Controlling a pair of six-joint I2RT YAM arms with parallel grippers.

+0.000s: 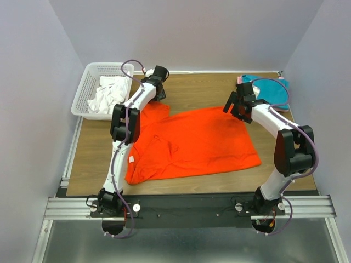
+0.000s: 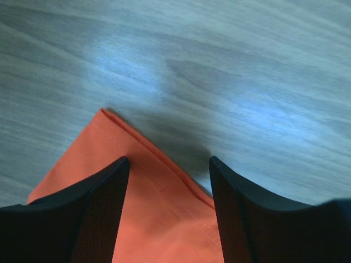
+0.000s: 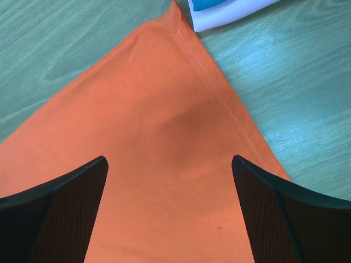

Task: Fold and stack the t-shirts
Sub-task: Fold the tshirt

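Observation:
The bright orange-red t-shirt (image 1: 192, 142) lies spread flat on the wooden table. My left gripper (image 1: 158, 94) hangs low over its far left corner. In the left wrist view that gripper (image 2: 169, 160) is open, its fingers straddling the hemmed corner of the orange cloth (image 2: 159, 219). My right gripper (image 1: 231, 104) is over the shirt's far right corner. In the right wrist view it (image 3: 169, 159) stands wide open above the orange cloth (image 3: 164, 109), touching nothing. A folded teal t-shirt (image 1: 269, 90) lies on a pink one (image 1: 241, 80) at the back right.
A white mesh basket (image 1: 82, 93) holding crumpled white t-shirts (image 1: 109, 96) stands at the back left, just left of my left arm. The teal and pale folded stack's edge (image 3: 219, 13) touches the orange corner. Grey walls enclose the table.

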